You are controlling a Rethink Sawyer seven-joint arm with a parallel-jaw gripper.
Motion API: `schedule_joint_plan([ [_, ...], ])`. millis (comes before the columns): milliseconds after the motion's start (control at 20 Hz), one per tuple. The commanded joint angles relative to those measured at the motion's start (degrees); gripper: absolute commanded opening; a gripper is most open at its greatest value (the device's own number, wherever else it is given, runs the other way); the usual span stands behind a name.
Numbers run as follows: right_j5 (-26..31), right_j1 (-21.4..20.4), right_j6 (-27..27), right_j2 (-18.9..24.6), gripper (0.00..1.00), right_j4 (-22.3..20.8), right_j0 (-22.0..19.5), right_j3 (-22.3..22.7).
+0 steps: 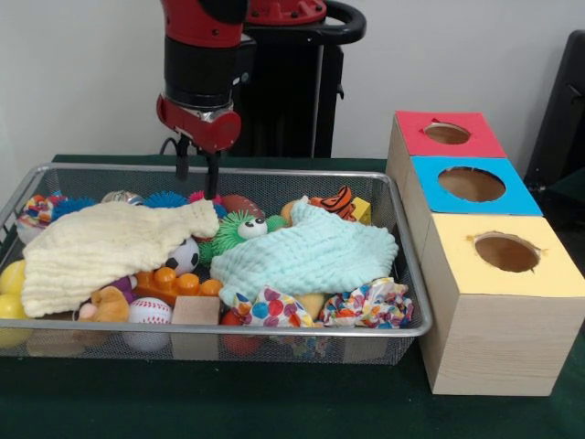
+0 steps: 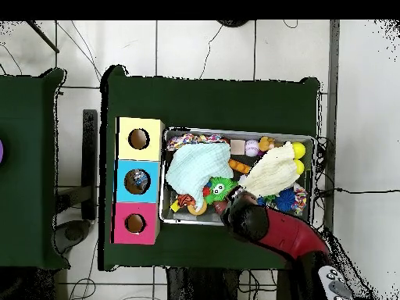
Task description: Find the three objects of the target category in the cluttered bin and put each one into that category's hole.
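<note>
My gripper [image 1: 196, 170] hangs open over the back of the wire mesh bin [image 1: 274, 330], its fingertips just above the tip of a cream cloth [image 1: 101, 247], holding nothing. A pale teal cloth [image 1: 306, 256] covers the bin's right side. Between the cloths lie a green spiky toy with two eyes [image 1: 239, 230], a small soccer ball [image 1: 186, 257] and an orange bumpy block [image 1: 174, 282]. A baseball [image 1: 149, 312], a wooden block [image 1: 196, 311] and patterned fabric balls [image 1: 366, 306] lie at the front. Overhead, the arm's wrist [image 2: 248, 219] hides the gripper at the bin [image 2: 162, 176] edge.
Three wooden boxes with round holes stand beside the bin: red top [image 1: 446, 133], blue top [image 1: 471, 184], yellow top [image 1: 505, 252]. Overhead they show as yellow [image 2: 139, 139], blue [image 2: 138, 180] with something inside, and pink-red [image 2: 135, 223]. Yellow balls [image 1: 11, 279] sit at the bin's left.
</note>
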Motion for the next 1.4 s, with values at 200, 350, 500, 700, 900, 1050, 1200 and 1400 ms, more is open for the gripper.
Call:
schedule_joint_plan([
  [200, 1.2, 2.9, 2.6, 1.8, 1.00, -0.8, -1.2, -6.6],
  [350, 1.9, 2.8, 2.6, 1.0, 1.00, -1.0, -0.5, -7.2],
  [500, 3.2, 3.0, 2.1, 0.5, 1.00, -1.2, -0.1, -8.2],
  [700, 4.8, 3.5, 0.8, 0.8, 1.00, -1.6, -0.3, -9.5],
  [900, 5.2, 3.9, -0.2, 1.8, 1.00, -1.9, -1.5, -10.2],
  [1050, 5.5, 4.7, -1.1, 1.6, 1.00, -2.6, -2.0, -11.5],
  [1200, 5.9, 5.8, -2.8, 1.2, 1.00, -3.9, -3.0, -13.3],
  [1400, 8.7, 6.9, -4.3, -0.6, 1.00, -5.7, -2.9, -15.6],
])
